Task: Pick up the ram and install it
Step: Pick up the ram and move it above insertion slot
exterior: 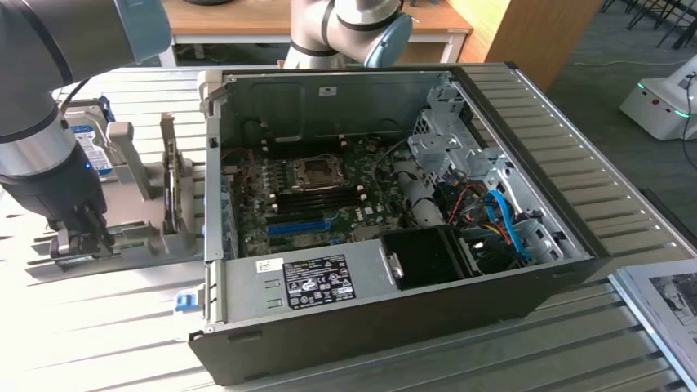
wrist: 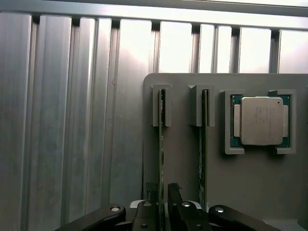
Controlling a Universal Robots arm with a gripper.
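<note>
The gripper (wrist: pixel 162 195) sits low over the grey holder (wrist: pixel 185 159) on the slatted table (wrist: pixel 72 125), right at the ram (wrist: pixel 161 139) — the stick standing on edge in the slot nearest the holder's side edge. Whether it is clamped on that stick, I cannot tell. A second stick (wrist: pixel 204 139) stands in the next slot, with a processor chip (wrist: pixel 261 120) beyond it. The open computer case (exterior: pixel 436 318) stands beside the holder.

I see the computer case (exterior: pixel 381 335) steeply from above in my exterior view. My wrist view sits close above the grey holder (wrist: pixel 183 144), shared by both.
</note>
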